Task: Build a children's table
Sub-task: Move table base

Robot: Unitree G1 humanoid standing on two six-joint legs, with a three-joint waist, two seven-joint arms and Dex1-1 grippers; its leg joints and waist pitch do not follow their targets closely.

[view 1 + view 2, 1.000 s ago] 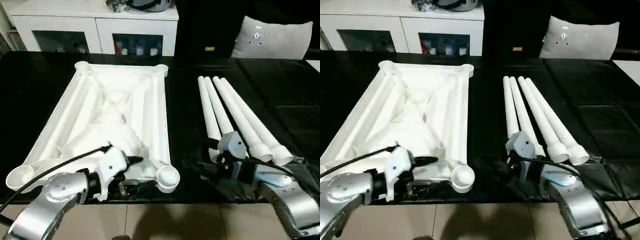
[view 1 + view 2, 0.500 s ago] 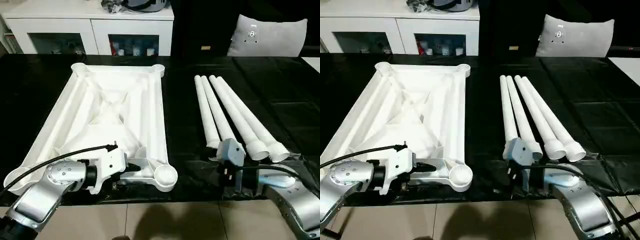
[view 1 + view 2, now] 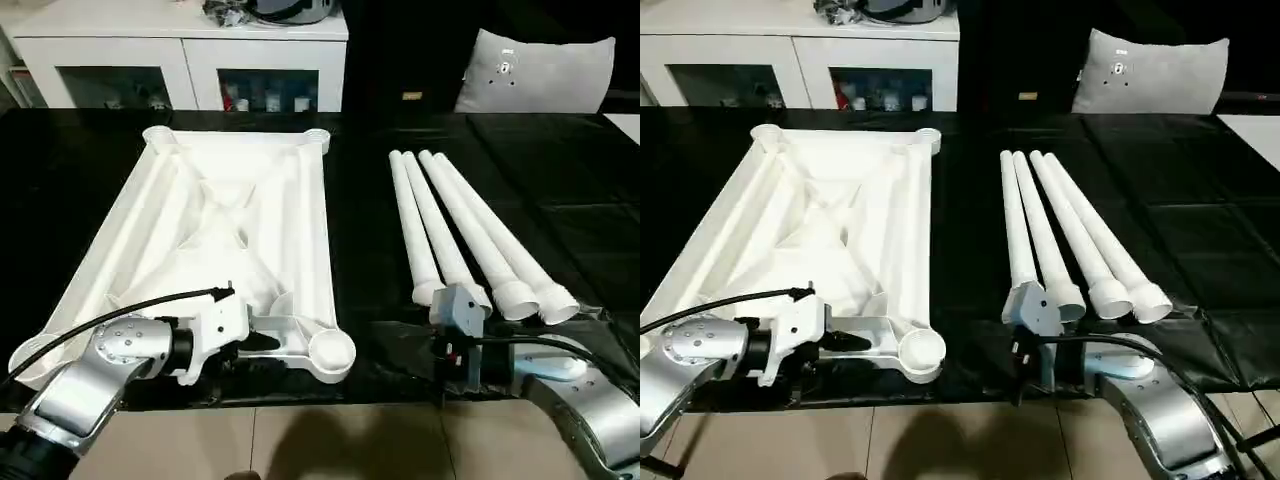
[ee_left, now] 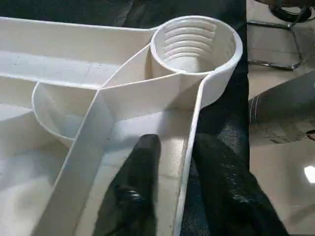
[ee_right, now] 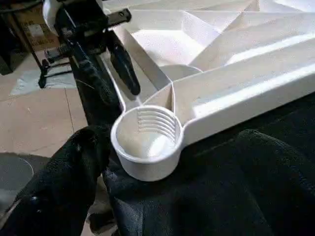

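The white tabletop (image 3: 322, 230) lies upside down on the black table, its X ribs facing up. Four white legs (image 3: 462, 230) lie side by side to its right. My left gripper (image 4: 177, 147) straddles the tabletop's near rim beside the near right corner socket (image 3: 332, 352). One black finger (image 4: 140, 191) is inside the rim with a small gap, and the other is outside against it. My right gripper (image 5: 170, 140) rests at the table's near edge, right of that socket (image 5: 145, 142). It stands wide open and points at the socket.
A white cabinet (image 3: 180, 60) with glass doors stands behind the table, with a grey cushion (image 3: 535, 70) at the back right. Black sheeting (image 3: 370, 200) covers the table between tabletop and legs. Tiled floor (image 3: 330, 440) lies just below the near edge.
My left gripper's fingers have come much closer together around the tabletop's near rim. The right gripper has stayed wide open and drawn back slightly toward the near edge. The head view has shifted a little.
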